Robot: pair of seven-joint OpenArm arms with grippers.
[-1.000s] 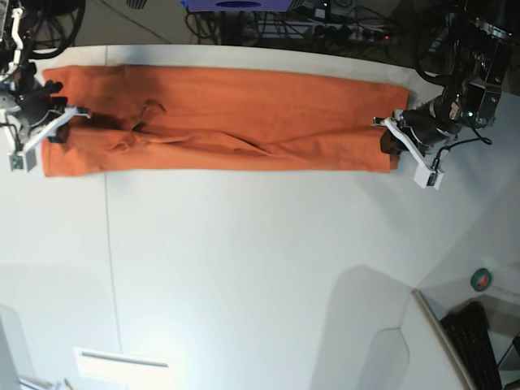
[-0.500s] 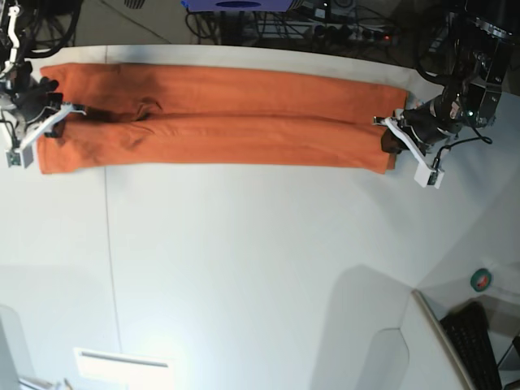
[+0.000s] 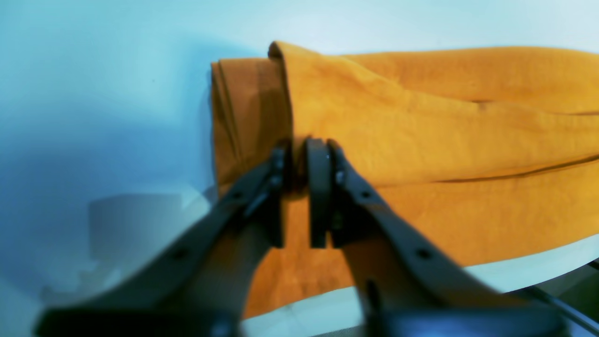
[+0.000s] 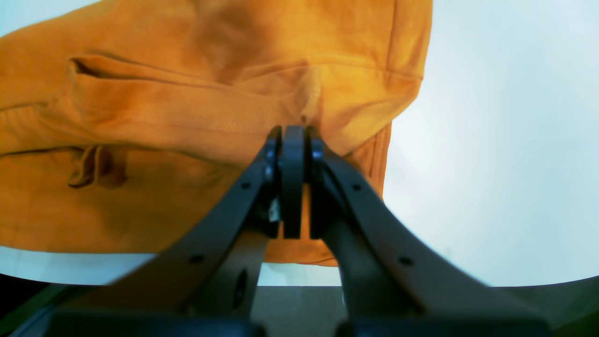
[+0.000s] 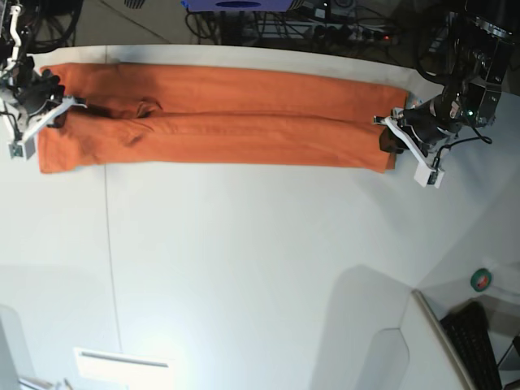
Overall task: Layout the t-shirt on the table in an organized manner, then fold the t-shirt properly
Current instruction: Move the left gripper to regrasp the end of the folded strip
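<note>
Since the earlier base frames the orange t-shirt (image 5: 219,118) has been drawn tighter: its lower edge has pulled up toward the top of the frame and the slack wrinkles in the middle have flattened, while the gripper at the upper left has shifted further left and up. The t-shirt now lies as a long narrow band across the upper part of the table (image 5: 244,268), its long axis running left to right between the two arms.

The right gripper (image 4: 292,154), at the upper left of the base view, has its jaws pressed together on a fold of cloth at that end. The left gripper (image 3: 299,159), at the upper right of the base view, sits at the opposite end; its jaws stand a narrow slit apart with the fabric edge just at their tips, and I cannot tell whether they pinch it or have let go.

Each arm sits at its own end, so the band's length lies straight out from both sets of jaws. Any coming fold probably turns on that left-right axis.
</note>
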